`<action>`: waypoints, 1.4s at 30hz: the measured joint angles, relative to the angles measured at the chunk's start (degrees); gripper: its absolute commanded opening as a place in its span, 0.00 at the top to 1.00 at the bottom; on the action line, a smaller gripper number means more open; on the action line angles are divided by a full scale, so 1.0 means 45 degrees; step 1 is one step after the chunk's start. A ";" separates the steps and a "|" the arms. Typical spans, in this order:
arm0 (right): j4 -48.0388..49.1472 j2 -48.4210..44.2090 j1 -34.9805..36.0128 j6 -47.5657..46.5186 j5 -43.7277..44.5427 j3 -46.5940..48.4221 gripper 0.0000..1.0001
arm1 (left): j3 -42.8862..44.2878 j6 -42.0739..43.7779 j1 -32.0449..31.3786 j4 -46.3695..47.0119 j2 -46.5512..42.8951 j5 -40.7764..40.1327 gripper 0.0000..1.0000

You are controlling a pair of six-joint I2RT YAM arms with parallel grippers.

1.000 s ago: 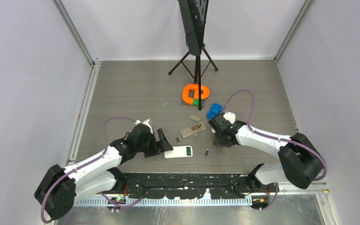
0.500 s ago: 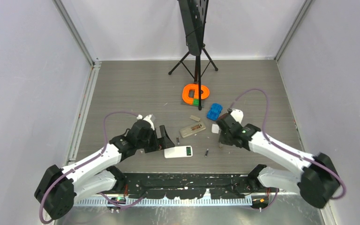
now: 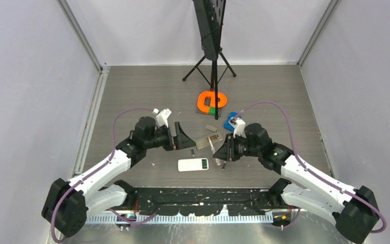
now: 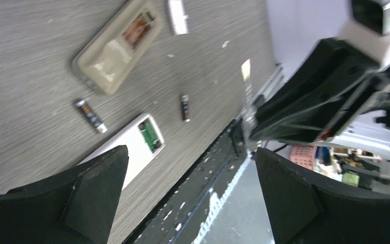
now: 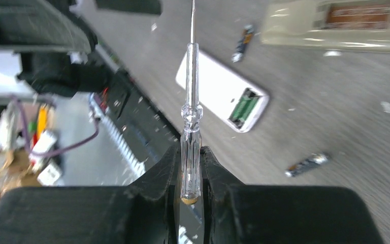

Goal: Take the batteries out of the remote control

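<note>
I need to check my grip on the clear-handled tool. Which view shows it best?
Right wrist: the clear-handled tool runs up mid-frame, clamped in the right gripper's jaws. Top external shows a thin sliver; left wrist, a blur at most.

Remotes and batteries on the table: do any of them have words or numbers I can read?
No text can be read in any view.
Batteries: dark wrappers with an orange patch, print too blurred to read.
White remote: no writing shows.
Beige remote: reddish patch in its open back, too blurred to read.
Clear-handled tool: no markings show.
</note>
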 measured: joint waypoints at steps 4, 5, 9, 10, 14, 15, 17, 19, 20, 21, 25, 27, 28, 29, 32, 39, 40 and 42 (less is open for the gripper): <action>0.1098 0.0957 0.0005 -0.0097 -0.2506 -0.0010 1.00 | 0.0000 -0.0359 0.0243 0.1443 0.0204 0.1447 0.17; 0.1545 0.1151 0.0005 0.0044 -0.3123 -0.0029 1.00 | -0.0005 -0.0457 0.0243 0.1749 0.0311 0.1734 0.21; 0.3283 0.1778 0.0024 0.0801 -0.4969 -0.0039 1.00 | -0.0117 -0.1005 0.0243 0.3347 0.1044 0.3055 0.34; 0.3526 0.1860 0.0024 0.0937 -0.5246 -0.0039 1.00 | -0.0146 -0.1166 0.0243 0.3687 0.1205 0.3293 0.37; 0.4284 0.2064 0.0024 0.1462 -0.6222 -0.0039 1.00 | -0.0219 -0.1632 0.0243 0.4964 0.1637 0.4328 0.55; 0.4376 0.2074 0.0024 0.1530 -0.6353 -0.0039 1.00 | -0.0219 -0.1719 0.0243 0.5226 0.1651 0.4595 0.57; 0.4483 0.2074 0.0024 0.1622 -0.6596 -0.0039 1.00 | -0.0219 -0.1841 0.0243 0.5644 0.1647 0.5017 0.62; 0.4590 0.2079 0.0024 0.1715 -0.6766 -0.0039 1.00 | -0.0219 -0.1894 0.0243 0.5931 0.1642 0.5406 0.64; 0.4629 0.2084 0.0024 0.1773 -0.6834 -0.0039 1.00 | -0.0219 -0.1909 0.0243 0.6013 0.1632 0.5566 0.65; 0.4697 0.2103 0.0024 0.1831 -0.6897 -0.0039 1.00 | -0.0219 -0.1914 0.0243 0.6081 0.1613 0.5751 0.66; 0.5119 0.2365 0.0024 0.2157 -0.7121 -0.0039 1.00 | -0.0243 -0.1928 0.0243 0.6173 0.1365 0.6300 0.79; 0.5362 0.2531 0.0024 0.2331 -0.7276 -0.0039 1.00 | -0.0243 -0.1875 0.0243 0.6164 0.1200 0.6465 0.87; 0.5586 0.2608 0.0024 0.2433 -0.7393 -0.0039 1.00 | -0.0243 -0.1865 0.0243 0.6149 0.1161 0.6518 0.93; 0.5731 0.2657 0.0034 0.2492 -0.7451 -0.0039 1.00 | -0.0243 -0.1841 0.0267 0.6130 0.1132 0.6567 0.98; 0.5916 0.2788 0.0039 0.2574 -0.7601 -0.0053 1.00 | -0.0238 -0.1787 0.0301 0.6008 0.1103 0.6751 1.00; 0.6028 0.2846 0.0083 0.2739 -0.7349 -0.0175 0.61 | -0.0233 -0.1506 0.0325 0.5445 0.0986 0.6567 1.00; 0.5960 0.2827 0.0087 0.2778 -0.7150 -0.0175 0.54 | -0.0233 -0.1506 0.0325 0.5406 0.0908 0.6402 1.00; 0.5702 0.2681 0.0083 0.2866 -0.6460 -0.0170 0.45 | -0.0311 -0.1525 0.0321 0.5503 0.0699 0.5911 1.00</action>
